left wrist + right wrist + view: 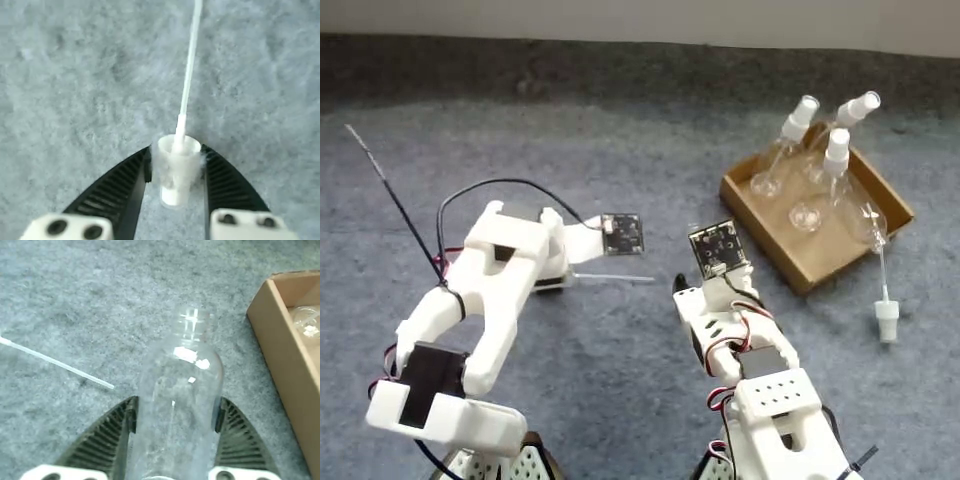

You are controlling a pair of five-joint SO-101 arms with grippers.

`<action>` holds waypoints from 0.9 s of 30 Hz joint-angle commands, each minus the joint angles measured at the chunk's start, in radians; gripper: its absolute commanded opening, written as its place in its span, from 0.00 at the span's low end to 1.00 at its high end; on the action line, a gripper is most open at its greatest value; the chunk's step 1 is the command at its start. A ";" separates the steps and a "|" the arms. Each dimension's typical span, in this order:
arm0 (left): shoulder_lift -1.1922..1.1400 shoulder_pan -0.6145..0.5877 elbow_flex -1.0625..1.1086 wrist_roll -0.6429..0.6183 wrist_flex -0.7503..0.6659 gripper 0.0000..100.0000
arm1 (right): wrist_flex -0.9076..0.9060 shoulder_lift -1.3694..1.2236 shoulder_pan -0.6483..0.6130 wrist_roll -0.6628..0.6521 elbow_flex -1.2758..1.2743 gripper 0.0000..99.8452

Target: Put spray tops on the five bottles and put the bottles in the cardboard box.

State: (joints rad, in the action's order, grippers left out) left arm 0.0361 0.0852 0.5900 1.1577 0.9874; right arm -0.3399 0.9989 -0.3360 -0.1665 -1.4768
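My left gripper (175, 152) is part open around a white spray top (175, 170), whose thin tube (187, 75) points away over the carpet. From above, the tube (620, 277) lies on the carpet, pointing toward the right arm. My right gripper (175, 405) is shut on a clear bottle (180, 390) with its open neck (192, 322) facing away. In the high view the right gripper (682, 290) sits just right of the tube's tip. The cardboard box (790, 245) holds three bottles with spray tops (837, 150).
Another spray top (887, 320) with its tube lies on the grey carpet, right of the box. The box wall (280, 355) stands close beside the held bottle. A black cable (470, 195) loops behind the left arm.
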 commanded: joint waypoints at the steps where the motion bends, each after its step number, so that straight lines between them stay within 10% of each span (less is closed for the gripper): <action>1: 0.007 -0.044 -0.082 -0.012 0.041 0.13 | 0.015 0.016 -0.007 0.003 0.001 0.15; 12: 0.007 -0.038 -0.380 -0.107 0.420 0.13 | 0.015 0.016 -0.007 0.003 0.001 0.15; 27: 0.005 -0.015 -0.619 -1.318 0.647 0.13 | 0.015 0.016 -0.008 0.003 -0.001 0.15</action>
State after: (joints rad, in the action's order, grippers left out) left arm 0.0361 0.0560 0.0084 0.0683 1.6241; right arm -0.3399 0.9989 -0.3360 -0.1665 -1.4768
